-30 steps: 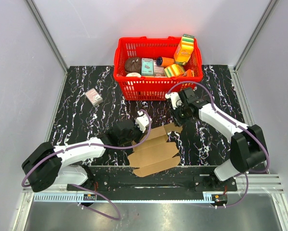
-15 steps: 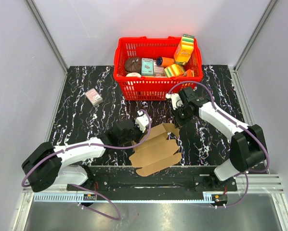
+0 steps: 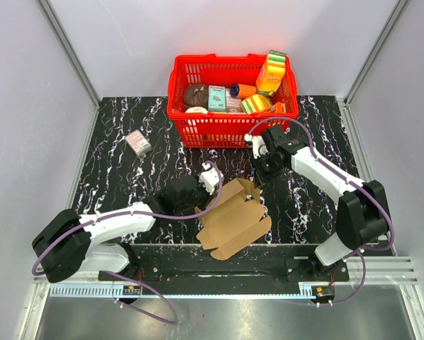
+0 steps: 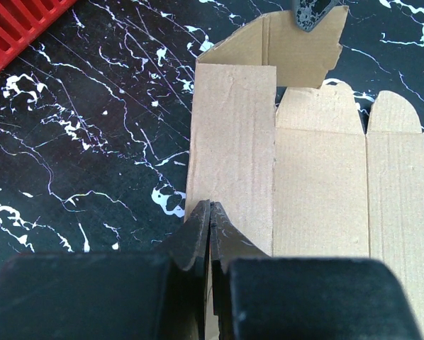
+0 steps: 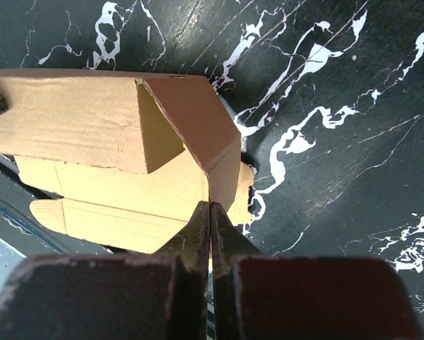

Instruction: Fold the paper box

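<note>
- Paper box (image 3: 235, 218): brown cardboard, unfolded, one end flap raised; it lies on the black marbled table (image 3: 127, 184), at 6 o'clock from the red basket (image 3: 230, 131).
- Left gripper (image 4: 210, 212): jaws pinched tight on the box's edge at 10 o'clock.
- Right gripper (image 5: 210, 212): jaws pinched tight on the raised flap at 1 o'clock.
</note>
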